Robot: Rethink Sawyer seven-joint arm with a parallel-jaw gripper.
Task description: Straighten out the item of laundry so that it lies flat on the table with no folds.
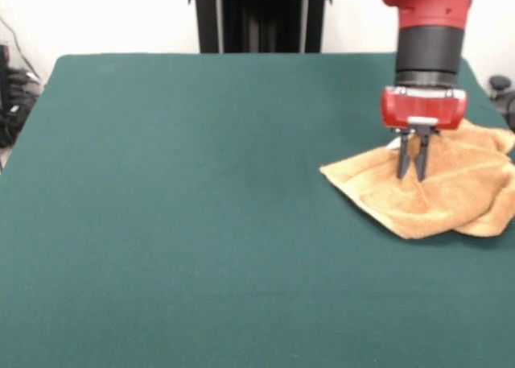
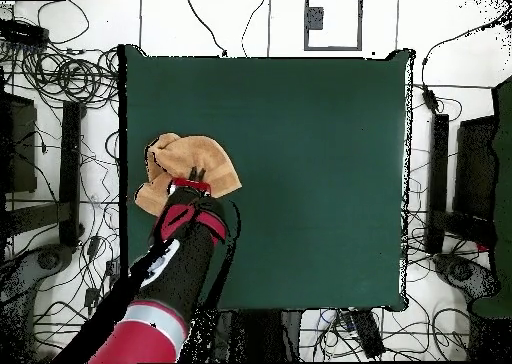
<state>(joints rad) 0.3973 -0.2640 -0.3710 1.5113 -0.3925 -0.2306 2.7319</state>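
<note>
A: We begin with the table (image 1: pixel 185 215), its dark green cloth filling most of the front view and bare over a little more than half of its width.

B: Next in size we have the arm (image 2: pixel 170 270). In the overhead view it reaches in from the bottom edge, red and black, toward the table's left side. In the front view it comes down at the upper right.

A: Then the towel (image 1: pixel 451 195), tan-orange and fluffy. In the front view we see it near the table's right edge, rumpled, with a flatter corner pointing left and thicker folds heaped at the right. It is not flat.

B: From overhead, the towel (image 2: pixel 185 165) sits close to the left edge, bunched, with one lobe trailing down beside the arm.

A: Smallest is the gripper (image 1: pixel 413 175). We see its red block with two dark fingers (image 1: pixel 402 163) pointing down over the towel's upper middle.

B: The fingers stand close together, with only a thin gap between them. Their tips are level with the cloth, but we cannot tell whether they pinch any of it.
</note>
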